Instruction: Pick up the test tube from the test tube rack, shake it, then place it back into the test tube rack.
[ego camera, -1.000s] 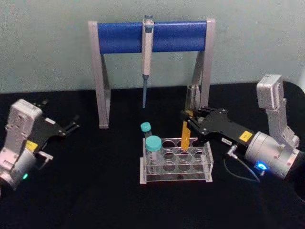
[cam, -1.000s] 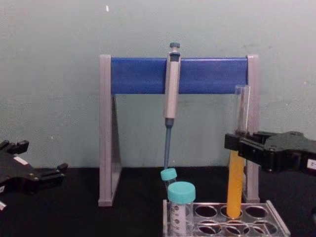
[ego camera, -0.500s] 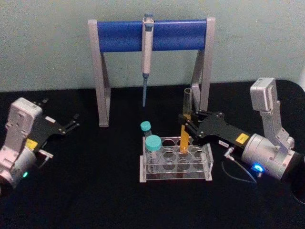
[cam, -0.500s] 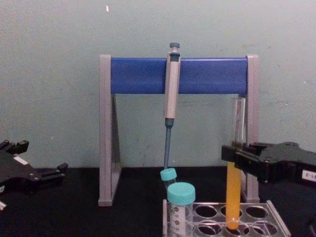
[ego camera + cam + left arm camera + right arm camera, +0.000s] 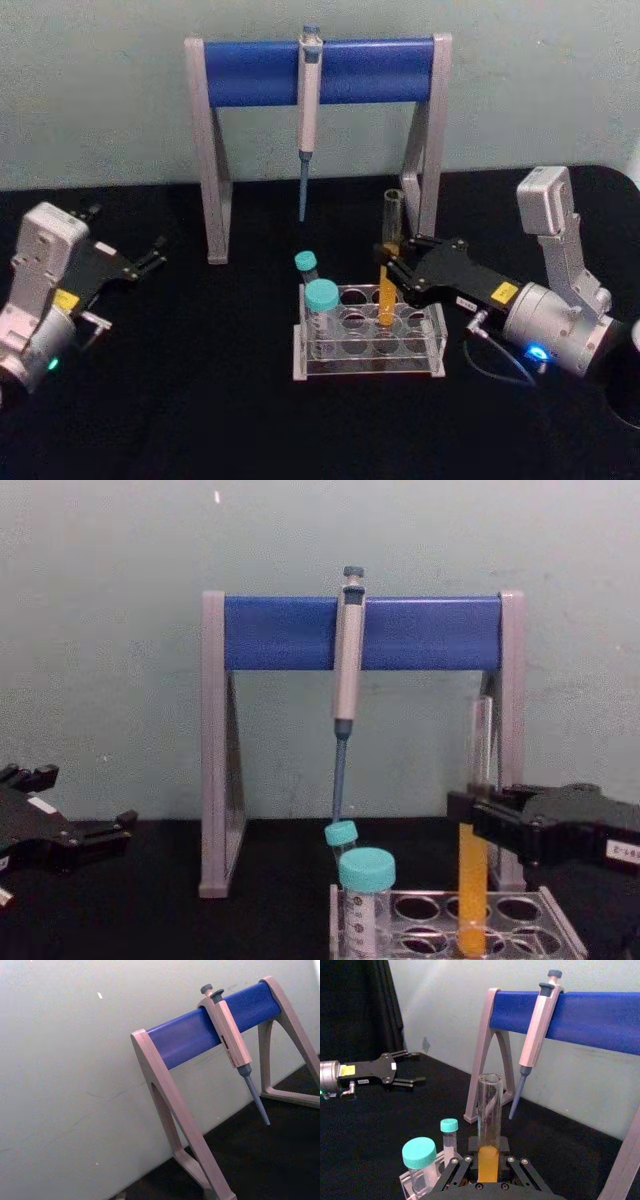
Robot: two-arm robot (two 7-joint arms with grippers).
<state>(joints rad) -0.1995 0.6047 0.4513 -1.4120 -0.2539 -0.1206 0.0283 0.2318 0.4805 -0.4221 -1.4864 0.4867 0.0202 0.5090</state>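
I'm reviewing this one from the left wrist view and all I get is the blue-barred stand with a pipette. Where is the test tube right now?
Observer: The right gripper holds the test tube upright, its lower end down in a hole of the test tube rack.
Operator: Anything else in that rack?
Observer: At its left end, a wide teal-capped tube with a thin teal-capped tube behind it.
Operator: And the left gripper?
Observer: The left gripper is open, off to the left and apart from the rack.

A pipette (image 5: 229,1035) hangs on the blue-barred stand (image 5: 182,1039).
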